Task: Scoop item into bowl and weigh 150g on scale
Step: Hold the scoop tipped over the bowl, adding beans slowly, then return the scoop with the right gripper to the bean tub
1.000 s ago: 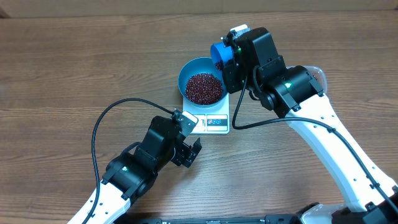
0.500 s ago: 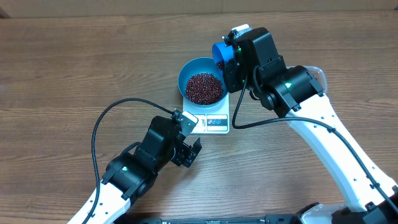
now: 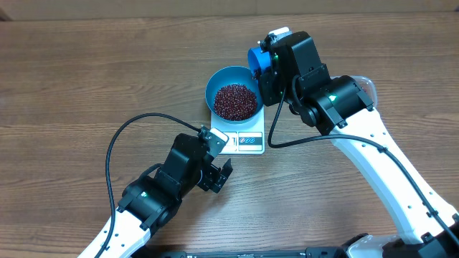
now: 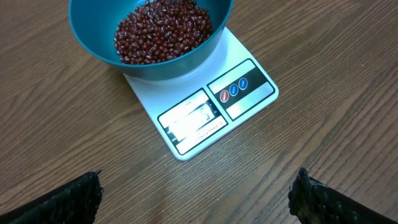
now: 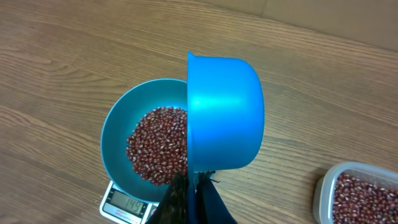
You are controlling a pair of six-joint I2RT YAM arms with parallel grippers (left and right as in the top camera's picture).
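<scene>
The teal bowl (image 3: 215, 86) stands on the white scale (image 3: 244, 141) with a heap of dark red-brown beans (image 3: 235, 101) in it. My right gripper (image 3: 267, 68) is shut on the handle of a bright blue scoop (image 3: 256, 60), held tipped on its side at the bowl's far right rim. In the right wrist view the scoop (image 5: 224, 112) hangs over the bowl (image 5: 115, 134) and the beans (image 5: 155, 152), and the scale (image 5: 127, 202) shows 149 on its display. My left gripper (image 3: 219, 175) is open over bare wood in front of the scale (image 4: 211, 115); its fingertips (image 4: 84, 196) hold nothing.
A clear plastic tub (image 5: 357, 193) with more beans sits on the table to the right of the scale, seen best in the right wrist view. A black cable (image 3: 118, 154) loops left of my left arm. Cardboard edges the far side.
The blue scoop has shifted slightly to the right, away from the bowl's middle. The left arm, bowl and scale have not moved.
</scene>
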